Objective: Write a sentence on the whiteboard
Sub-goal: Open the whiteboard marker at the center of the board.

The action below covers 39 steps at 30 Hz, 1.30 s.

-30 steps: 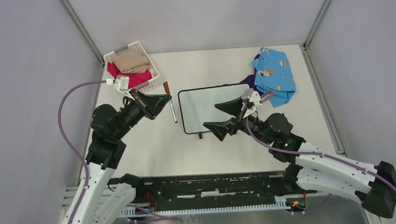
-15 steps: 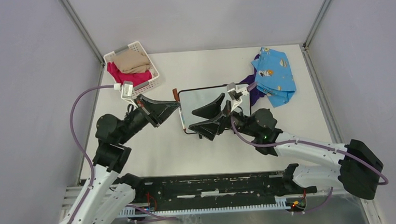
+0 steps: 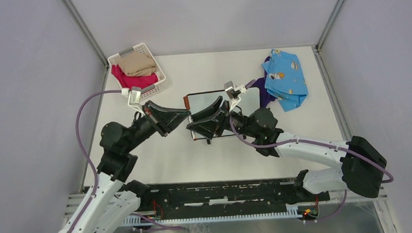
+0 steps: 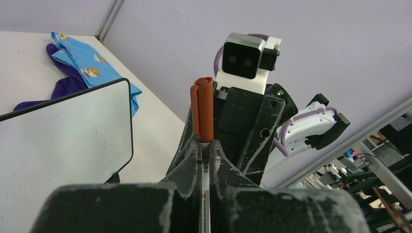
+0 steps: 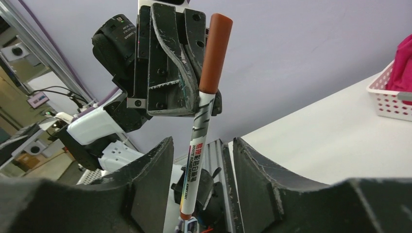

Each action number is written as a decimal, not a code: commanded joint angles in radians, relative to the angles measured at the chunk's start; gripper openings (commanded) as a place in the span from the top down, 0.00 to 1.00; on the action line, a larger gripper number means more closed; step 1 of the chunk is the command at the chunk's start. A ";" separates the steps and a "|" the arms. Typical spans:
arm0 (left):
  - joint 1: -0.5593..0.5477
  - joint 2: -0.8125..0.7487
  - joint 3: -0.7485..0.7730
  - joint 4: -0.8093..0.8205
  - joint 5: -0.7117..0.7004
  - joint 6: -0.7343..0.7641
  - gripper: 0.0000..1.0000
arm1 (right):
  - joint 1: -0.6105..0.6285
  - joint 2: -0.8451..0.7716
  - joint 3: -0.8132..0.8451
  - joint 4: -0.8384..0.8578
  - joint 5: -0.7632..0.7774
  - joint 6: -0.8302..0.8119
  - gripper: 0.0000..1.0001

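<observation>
The whiteboard [image 3: 249, 100] lies flat mid-table, partly hidden under both grippers; its corner [image 4: 63, 131] shows in the left wrist view. My left gripper [image 3: 187, 115] [image 4: 206, 143] is shut on a white marker [image 5: 203, 116] with a brown-orange cap [image 4: 203, 109] [image 3: 185, 100], held above the board's left edge. My right gripper [image 3: 194, 123] [image 5: 203, 141] faces it, open. Its two fingers [image 5: 150, 179] stand on either side of the marker's barrel, with a gap on each side.
A white basket [image 3: 158, 81] with beige and pink cloths sits at the back left. A blue patterned cloth [image 3: 285, 76] over a purple one [image 3: 261, 86] lies at the back right. Grey walls enclose the table.
My right gripper has swung left across the whiteboard to the marker, its jaws narrowing. The left gripper has carried the marker right, to the board's left edge.
</observation>
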 commanded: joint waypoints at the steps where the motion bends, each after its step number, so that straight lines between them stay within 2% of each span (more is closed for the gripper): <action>1: -0.010 -0.017 0.006 0.058 0.000 -0.031 0.98 | 0.007 0.012 0.051 0.053 -0.038 0.017 0.50; 4: -0.012 -0.018 0.007 0.058 -0.006 -0.029 0.98 | 0.009 0.021 0.060 0.052 -0.053 0.018 0.60; 9: -0.015 -0.009 0.014 0.058 0.012 -0.022 0.98 | 0.010 0.032 0.065 0.056 -0.089 0.022 0.91; 11: -0.015 -0.012 0.021 0.052 0.033 0.001 0.93 | 0.010 0.023 0.063 0.037 -0.099 0.005 1.00; 12: -0.015 -0.014 0.033 0.034 0.055 0.021 0.82 | 0.010 0.011 0.063 0.009 -0.105 -0.012 1.00; 14: -0.015 -0.017 0.071 -0.016 0.087 0.064 0.43 | 0.010 -0.019 0.062 -0.059 -0.125 -0.075 1.00; 15: -0.015 -0.020 0.094 -0.057 0.090 0.085 0.29 | 0.010 -0.041 0.059 -0.095 -0.129 -0.108 0.99; 16: -0.017 -0.021 0.116 -0.091 0.092 0.105 0.20 | 0.009 -0.061 0.053 -0.142 -0.129 -0.147 1.00; 17: -0.015 -0.021 0.135 -0.123 0.093 0.124 0.16 | 0.010 -0.084 0.050 -0.190 -0.129 -0.188 1.00; 22: -0.015 -0.006 0.171 -0.158 0.139 0.160 0.14 | 0.010 -0.178 0.019 -0.365 -0.129 -0.319 1.00; 25: -0.017 0.022 0.161 -0.143 0.175 0.155 0.16 | 0.010 -0.208 -0.012 -0.377 -0.131 -0.325 1.00; 29: -0.025 0.050 0.115 -0.029 0.237 0.087 0.18 | 0.009 -0.218 -0.043 -0.355 -0.134 -0.304 1.00; 33: -0.054 0.063 0.099 0.020 0.244 0.067 0.20 | 0.010 -0.218 -0.056 -0.326 -0.139 -0.286 1.00; 36: -0.083 0.080 0.099 0.020 0.240 0.072 0.24 | 0.010 -0.215 -0.055 -0.315 -0.142 -0.281 1.00; 39: -0.109 0.099 0.091 0.019 0.229 0.077 0.34 | 0.010 -0.211 -0.053 -0.307 -0.139 -0.277 1.00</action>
